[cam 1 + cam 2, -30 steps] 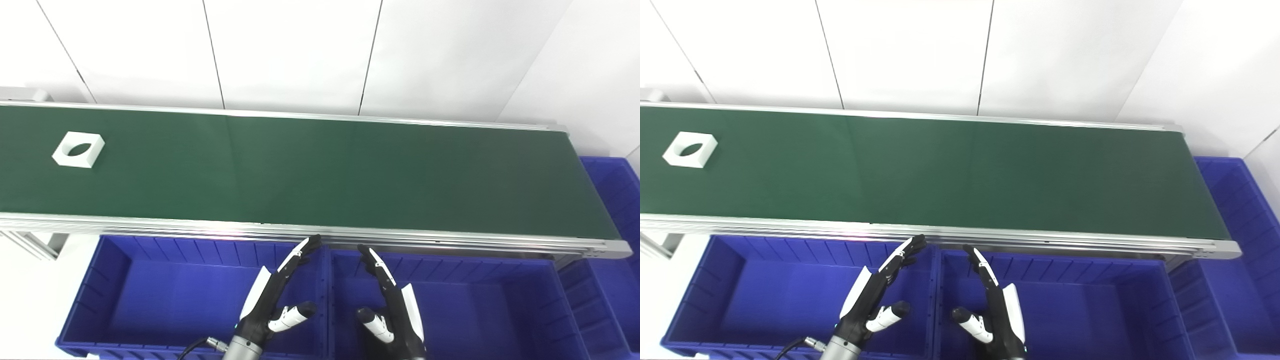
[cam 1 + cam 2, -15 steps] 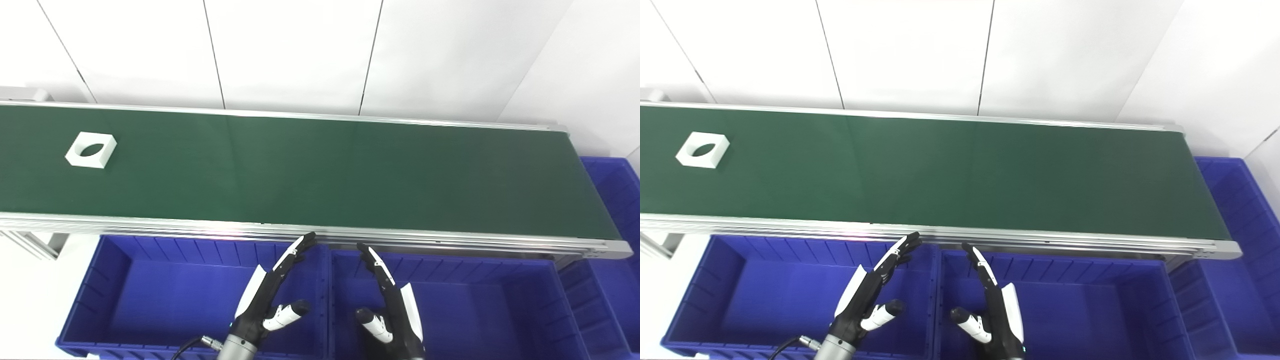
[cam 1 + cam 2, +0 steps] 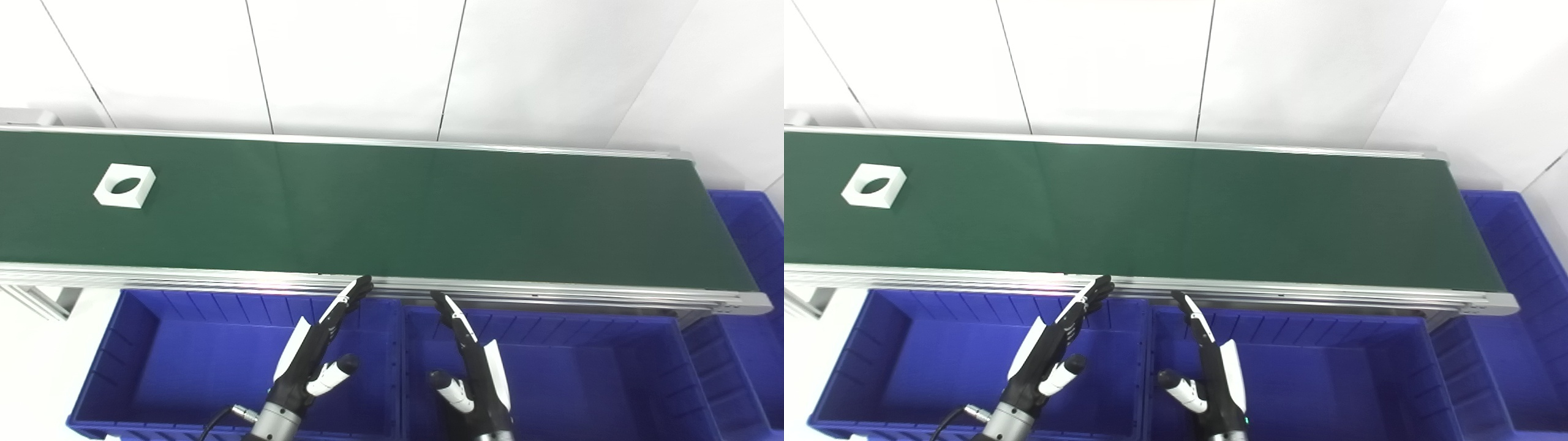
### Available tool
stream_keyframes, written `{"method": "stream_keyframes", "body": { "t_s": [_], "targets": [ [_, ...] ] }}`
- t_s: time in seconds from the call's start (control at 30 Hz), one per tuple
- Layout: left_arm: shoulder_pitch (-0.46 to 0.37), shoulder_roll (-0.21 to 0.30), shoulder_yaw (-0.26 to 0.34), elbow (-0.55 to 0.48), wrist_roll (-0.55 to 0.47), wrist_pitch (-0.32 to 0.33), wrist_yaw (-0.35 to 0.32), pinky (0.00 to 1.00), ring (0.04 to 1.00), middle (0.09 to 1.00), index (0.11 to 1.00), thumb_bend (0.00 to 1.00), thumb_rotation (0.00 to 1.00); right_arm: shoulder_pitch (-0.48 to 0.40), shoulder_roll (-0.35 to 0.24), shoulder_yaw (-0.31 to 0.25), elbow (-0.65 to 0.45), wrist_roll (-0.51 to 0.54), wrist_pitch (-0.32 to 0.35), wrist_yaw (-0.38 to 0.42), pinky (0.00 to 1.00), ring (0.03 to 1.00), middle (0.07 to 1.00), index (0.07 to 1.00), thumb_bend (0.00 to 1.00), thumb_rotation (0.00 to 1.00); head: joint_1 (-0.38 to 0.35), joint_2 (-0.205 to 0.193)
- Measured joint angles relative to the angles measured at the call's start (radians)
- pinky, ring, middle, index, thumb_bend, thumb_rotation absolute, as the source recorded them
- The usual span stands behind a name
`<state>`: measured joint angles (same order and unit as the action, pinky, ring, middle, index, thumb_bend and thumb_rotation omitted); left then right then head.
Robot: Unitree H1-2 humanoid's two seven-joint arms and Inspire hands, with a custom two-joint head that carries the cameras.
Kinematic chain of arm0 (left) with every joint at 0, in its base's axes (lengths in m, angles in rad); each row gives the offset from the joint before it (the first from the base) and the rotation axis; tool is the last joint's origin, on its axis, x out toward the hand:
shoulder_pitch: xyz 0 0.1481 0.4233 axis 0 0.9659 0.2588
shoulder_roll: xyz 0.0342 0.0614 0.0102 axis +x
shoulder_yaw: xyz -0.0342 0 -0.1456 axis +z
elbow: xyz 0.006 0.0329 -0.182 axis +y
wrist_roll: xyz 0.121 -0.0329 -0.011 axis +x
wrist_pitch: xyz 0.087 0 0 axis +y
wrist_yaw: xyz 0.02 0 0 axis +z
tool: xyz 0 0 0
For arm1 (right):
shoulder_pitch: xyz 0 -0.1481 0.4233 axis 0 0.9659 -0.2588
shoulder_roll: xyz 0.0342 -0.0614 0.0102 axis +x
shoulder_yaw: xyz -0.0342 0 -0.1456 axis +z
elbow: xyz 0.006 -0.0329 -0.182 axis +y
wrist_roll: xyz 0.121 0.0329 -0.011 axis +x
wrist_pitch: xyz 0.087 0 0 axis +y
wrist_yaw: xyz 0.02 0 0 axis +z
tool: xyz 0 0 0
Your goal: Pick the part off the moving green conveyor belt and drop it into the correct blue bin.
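One long dark green conveyor belt (image 3: 392, 208) with silver aluminium side rails crosses the whole scene, and I use it as the landmark. Along its near rail stand two large blue plastic bins with ribbed walls, the left blue bin (image 3: 153, 306) and the middle blue bin (image 3: 612, 327); a third blue bin (image 3: 756, 214) waits past the belt's right end.

Both robot hands, black with white shells, hang just below the near rail at the middle of the belt. The left robot hand (image 3: 312, 361) is over the left blue bin and the right robot hand (image 3: 471, 367) over the middle one. Each is spread, fingers straight and thumb apart, and holds nothing.

The part is a small white square block with a round hole through it (image 3: 125, 185). It lies flat far to the left on the belt, nearer to the far rail, well apart from both hands.

It looks like rigid moulded plastic, so probably light, stiff and a little smooth. I would take hold on two opposite flat sides, thumb against fingers, because the flat sides seem to give a steadier hold than the edge of the hole.
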<state>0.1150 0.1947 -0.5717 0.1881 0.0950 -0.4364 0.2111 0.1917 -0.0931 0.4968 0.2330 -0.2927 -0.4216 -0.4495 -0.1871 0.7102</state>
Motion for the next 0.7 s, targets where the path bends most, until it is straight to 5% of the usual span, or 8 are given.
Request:
{"method": "stream_keyframes", "body": {
  "t_s": [0.23,0.47,0.7],
  "targets": [
    [0.004,-0.011,0.015,0.003,-0.008,0.0,-0.03,0.91,0.927,0.926,0.934,0.85,0.96,0.002,0.002,-0.015,-0.002,-0.007,0.0,0.01,0.88,0.913,0.912,0.901,0.94,1.0,0.031,-0.031],
    [0.002,-0.04,0.0,0.057,0.006,0.0,-0.026,0.89,0.927,0.919,0.926,0.85,0.94,-0.006,-0.02,0.005,0.044,0.003,0.0,-0.004,0.87,0.905,0.907,0.901,0.93,1.0,0.13,-0.126],
    [-0.038,-0.041,-0.073,0.146,0.069,0.0,0.084,0.84,0.891,0.892,0.897,0.88,0.92,-0.039,-0.065,0.047,0.096,0.042,0.0,-0.049,0.87,0.895,0.909,0.903,0.92,1.0,0.21,-0.208]
  ]
}}
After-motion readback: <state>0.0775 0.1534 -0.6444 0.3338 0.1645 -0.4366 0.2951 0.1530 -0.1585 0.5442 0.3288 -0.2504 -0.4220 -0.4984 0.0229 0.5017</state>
